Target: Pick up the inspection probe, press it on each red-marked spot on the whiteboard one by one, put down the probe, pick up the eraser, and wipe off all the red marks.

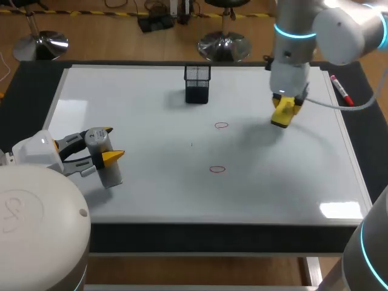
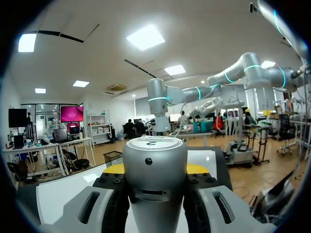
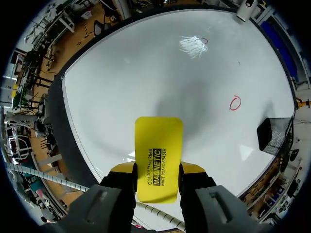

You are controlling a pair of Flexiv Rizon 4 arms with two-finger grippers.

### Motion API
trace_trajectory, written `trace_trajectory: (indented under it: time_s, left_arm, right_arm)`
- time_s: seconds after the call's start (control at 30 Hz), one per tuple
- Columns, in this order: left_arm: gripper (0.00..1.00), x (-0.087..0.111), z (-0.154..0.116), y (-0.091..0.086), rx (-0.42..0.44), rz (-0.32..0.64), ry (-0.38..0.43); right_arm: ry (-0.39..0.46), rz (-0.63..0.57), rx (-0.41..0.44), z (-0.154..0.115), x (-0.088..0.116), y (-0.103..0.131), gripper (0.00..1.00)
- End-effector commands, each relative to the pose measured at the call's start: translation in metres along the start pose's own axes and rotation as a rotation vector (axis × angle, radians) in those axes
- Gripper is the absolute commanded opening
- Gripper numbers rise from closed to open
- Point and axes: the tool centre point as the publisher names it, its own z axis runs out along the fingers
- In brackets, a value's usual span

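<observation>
The probe [image 1: 110, 173], a silver cylinder, is held at the whiteboard's [image 1: 151, 200] left edge by my left gripper [image 1: 110, 143], which is shut on it. In the left wrist view the probe [image 2: 154, 165] fills the gap between the yellow tips of the left gripper [image 2: 155, 169]. My right gripper [image 1: 284, 114] is shut on the yellow eraser [image 1: 281, 120] over the board's right part, right of the upper red mark [image 1: 221, 125]. A second red mark [image 1: 217, 169] lies nearer the front. In the right wrist view the eraser [image 3: 158, 150] juts out from the right gripper [image 3: 158, 170], with a red mark [image 3: 235, 103] ahead of it.
A black mesh holder [image 1: 197, 83] stands at the back middle of the board, also seen as the holder [image 3: 272, 133] in the right wrist view. A red marker [image 1: 341, 90] lies on the dark table beside the board's right edge.
</observation>
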Motion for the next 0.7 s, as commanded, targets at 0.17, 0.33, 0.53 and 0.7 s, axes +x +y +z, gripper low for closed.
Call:
trace_trajectory:
  time_s: [0.17,0.33,0.53,0.7]
  left_arm:
    - [0.0,0.0,0.0,-0.001,0.001,0.001,0.0]
    - [0.0,0.0,0.0,-0.001,0.001,0.001,0.0]
    - [0.0,0.0,0.0,-0.001,0.001,0.001,0.0]
    - [0.0,0.0,0.0,-0.001,0.001,0.001,0.0]
  right_arm:
    - [-0.006,0.061,-0.026,0.006,0.049,-0.014,0.0]
    - [-0.008,0.094,-0.044,0.012,0.062,-0.017,0.0]
    - [-0.011,0.104,-0.051,0.012,0.063,-0.017,0.0]
    - [-0.011,0.104,-0.051,0.012,0.063,-0.017,0.0]
